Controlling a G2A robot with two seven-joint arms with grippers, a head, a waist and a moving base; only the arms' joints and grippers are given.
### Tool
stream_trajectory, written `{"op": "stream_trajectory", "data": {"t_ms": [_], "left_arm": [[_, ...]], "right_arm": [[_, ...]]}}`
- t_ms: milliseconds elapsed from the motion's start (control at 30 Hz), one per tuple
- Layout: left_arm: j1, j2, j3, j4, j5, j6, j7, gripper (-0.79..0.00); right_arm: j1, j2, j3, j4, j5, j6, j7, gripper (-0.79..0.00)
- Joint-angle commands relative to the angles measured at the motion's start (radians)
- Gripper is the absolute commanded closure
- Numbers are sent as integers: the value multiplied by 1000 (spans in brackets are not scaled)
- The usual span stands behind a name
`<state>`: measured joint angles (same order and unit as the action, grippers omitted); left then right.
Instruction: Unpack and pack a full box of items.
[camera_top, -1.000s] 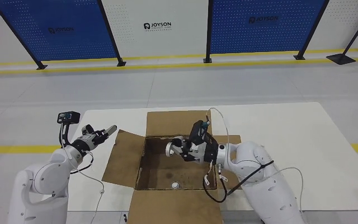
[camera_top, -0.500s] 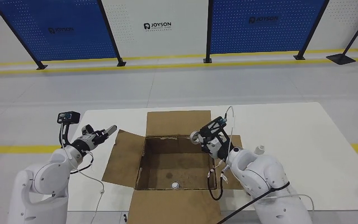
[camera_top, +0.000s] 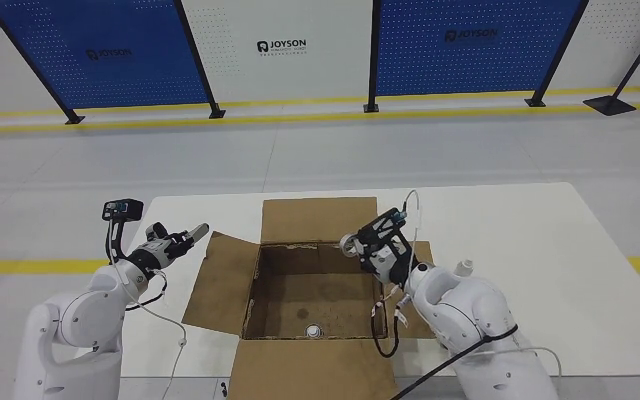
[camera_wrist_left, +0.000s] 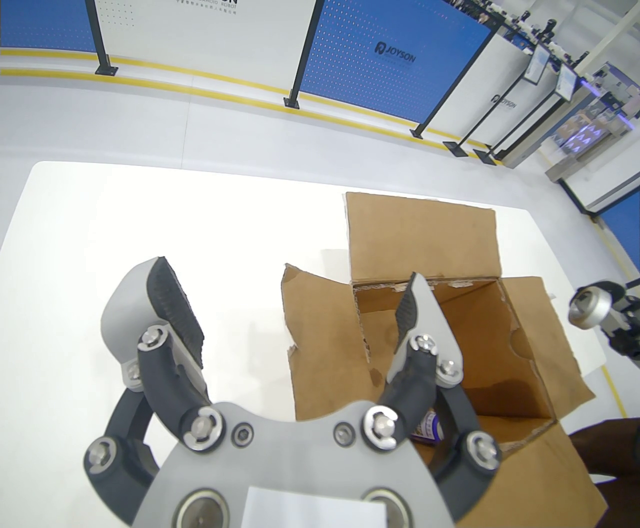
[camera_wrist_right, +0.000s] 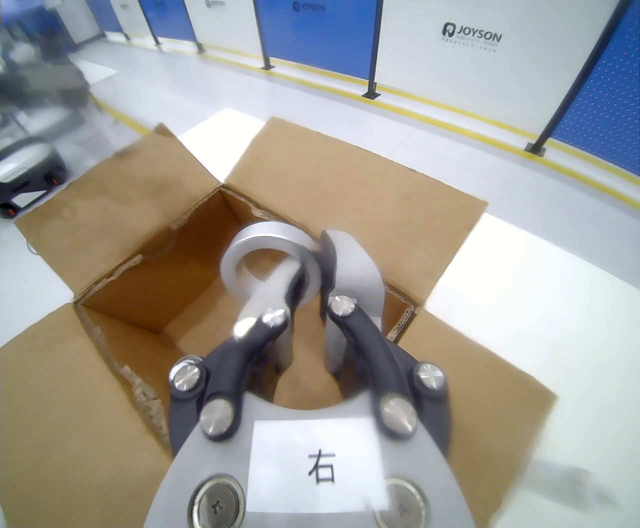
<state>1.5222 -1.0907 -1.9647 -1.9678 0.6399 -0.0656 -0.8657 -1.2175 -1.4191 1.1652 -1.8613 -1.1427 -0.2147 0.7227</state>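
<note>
Evidently the unpacking half of the task is in hand. The right hand (camera_wrist_right: 310, 267) is clamped on a silver metal ring (camera_wrist_right: 267, 234), one finger apparently through its hole and the other against its outer rim. It holds the ring above the far right corner of the open cardboard box (camera_top: 312, 218). The left hand (camera_wrist_left: 287, 280) hangs wide open and empty over the worktop (camera_top: 520, 230), just left of the box's left flap. A small bottle (camera_top: 314, 330) lies on the box floor by the near wall, and a small white item (camera_top: 462, 267) stands on the worktop beside the right arm. The next move probably calls for carrying the ring out over the right flap, lowering it onto bare worktop near that white item, and only then letting go.
</note>
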Motion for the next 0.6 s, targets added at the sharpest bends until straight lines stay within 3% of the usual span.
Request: {"op": "stream_trajectory", "data": {"t_ms": [0,233,567], "left_arm": [[0,0,0,0,0,0,0,-785],[0,0,0,0,0,0,0,-785],[0,0,0,0,0,0,0,-785]], "right_arm": [[9,4,30,0,-23,15,-10,0],[26,30,207,-43,-141,67,57,0],[-89,69,405,-281,-344,23,407,0]]}}
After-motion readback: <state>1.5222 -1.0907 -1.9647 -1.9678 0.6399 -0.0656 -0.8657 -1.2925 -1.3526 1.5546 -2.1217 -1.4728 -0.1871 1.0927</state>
